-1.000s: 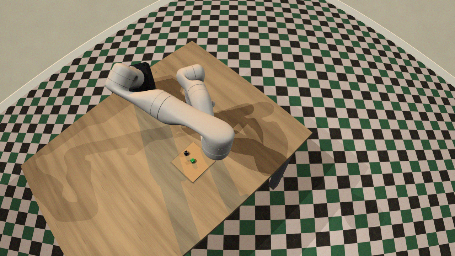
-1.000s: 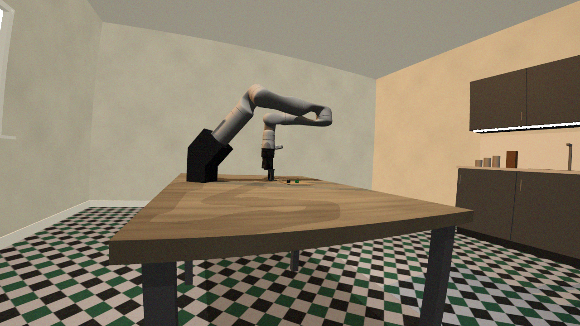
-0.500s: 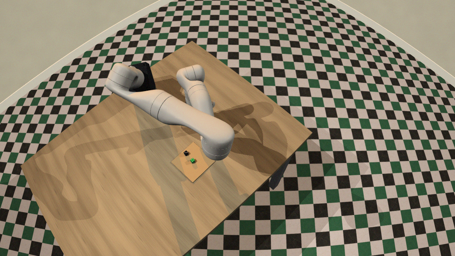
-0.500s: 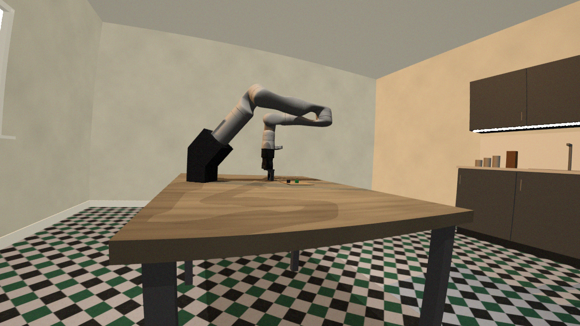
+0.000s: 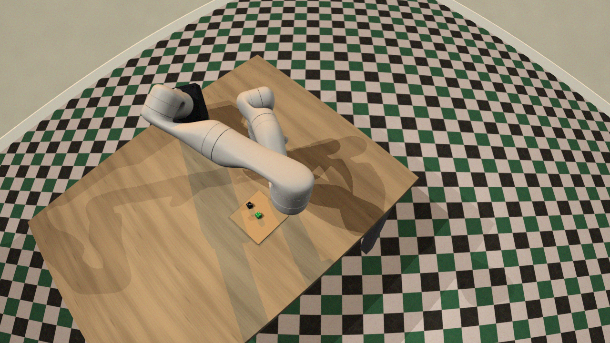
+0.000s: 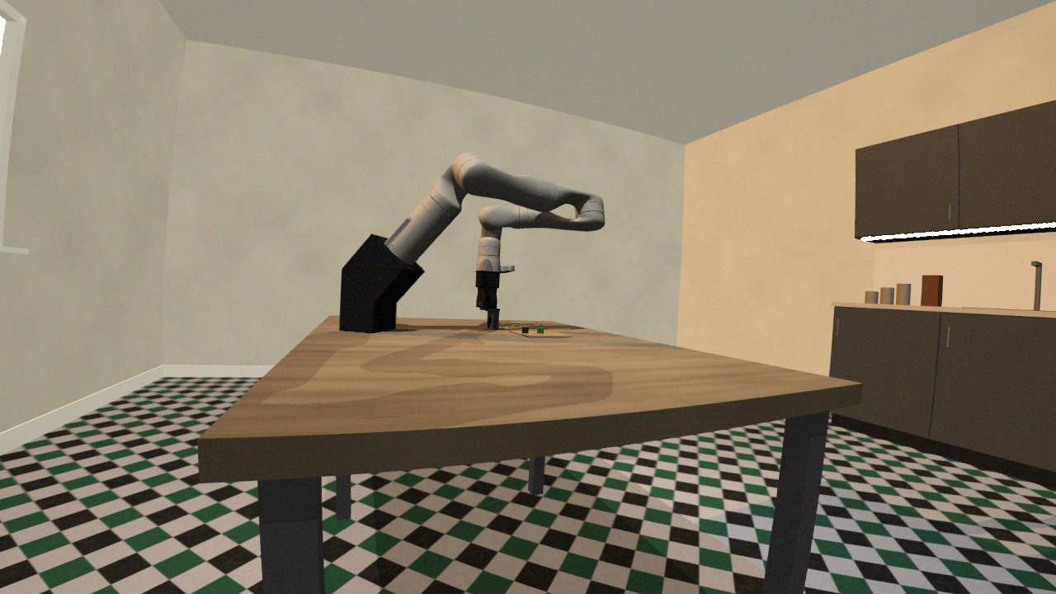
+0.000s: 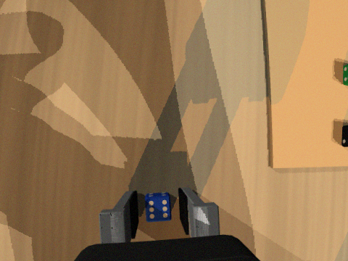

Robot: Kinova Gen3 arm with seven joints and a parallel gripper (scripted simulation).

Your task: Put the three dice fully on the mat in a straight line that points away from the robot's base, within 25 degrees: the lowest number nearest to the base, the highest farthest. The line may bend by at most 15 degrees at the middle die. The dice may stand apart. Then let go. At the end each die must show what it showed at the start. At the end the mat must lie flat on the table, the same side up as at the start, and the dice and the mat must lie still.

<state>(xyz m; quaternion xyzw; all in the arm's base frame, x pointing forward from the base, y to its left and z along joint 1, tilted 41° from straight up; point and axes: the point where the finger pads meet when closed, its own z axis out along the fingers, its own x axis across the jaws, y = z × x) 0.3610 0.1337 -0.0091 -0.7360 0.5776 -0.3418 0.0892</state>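
The mat [image 5: 265, 230] [image 6: 549, 336] [image 7: 301, 145] carries the black die [image 5: 249, 205] [image 6: 525, 330] [image 7: 345, 135] and green die [image 5: 258, 215] [image 6: 540, 331] [image 7: 346, 75]. Gripper [image 6: 492, 327] [image 7: 158, 205]: partly open, gripping nothing; blue die [image 7: 158, 207] between fingers, untouched.

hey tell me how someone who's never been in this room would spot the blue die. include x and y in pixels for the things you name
On the wooden table [image 5: 149, 256] [image 6: 516, 406], find the robot's gripper [image 7: 158, 205], pointing down beside the small tan mat [image 5: 260, 232] [image 7: 304, 145]. Between its open fingers sits the blue die [image 7: 158, 207], six pips up. The green and black dice lie on the mat; this one is off it.
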